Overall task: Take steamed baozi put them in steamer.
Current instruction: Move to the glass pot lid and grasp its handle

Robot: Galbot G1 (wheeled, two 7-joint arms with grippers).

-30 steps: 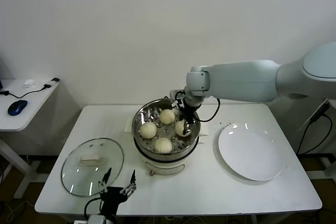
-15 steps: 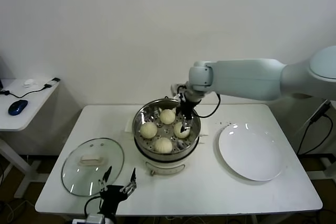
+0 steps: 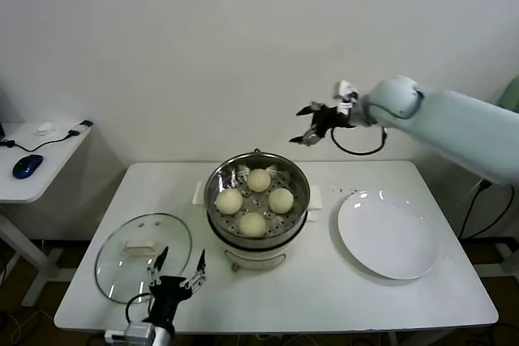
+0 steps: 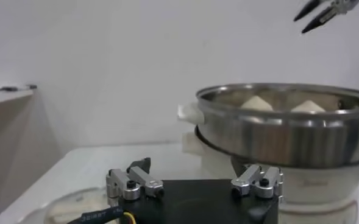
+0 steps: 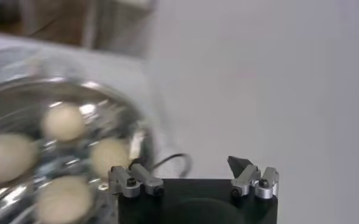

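Observation:
Several cream-white steamed baozi (image 3: pixel 252 223) lie on the perforated tray of the shiny steel steamer (image 3: pixel 298 220) at the table's middle. My right gripper (image 3: pixel 312 125) hangs open and empty in the air, well above the pot's far right rim. In the right wrist view it (image 5: pixel 185 163) looks down on the baozi (image 5: pixel 63 122) inside the steamer (image 5: pixel 21 85). My left gripper (image 3: pixel 174 269) hangs open and empty in the air at the table's front edge, beside the glass lid. Its wrist view shows the steamer (image 4: pixel 289 137) side-on with baozi tops (image 4: pixel 256 103) above the rim.
A round glass lid (image 3: pixel 143 257) with a white handle lies front left. A flat white plate (image 3: pixel 388 235), bare, sits right of the steamer. A side table with a blue mouse (image 3: pixel 27 165) stands far left.
My right gripper let go of a baozi inside the steamer, opened, then rose up and to the right, away from the pot. The left arm barely shifted.

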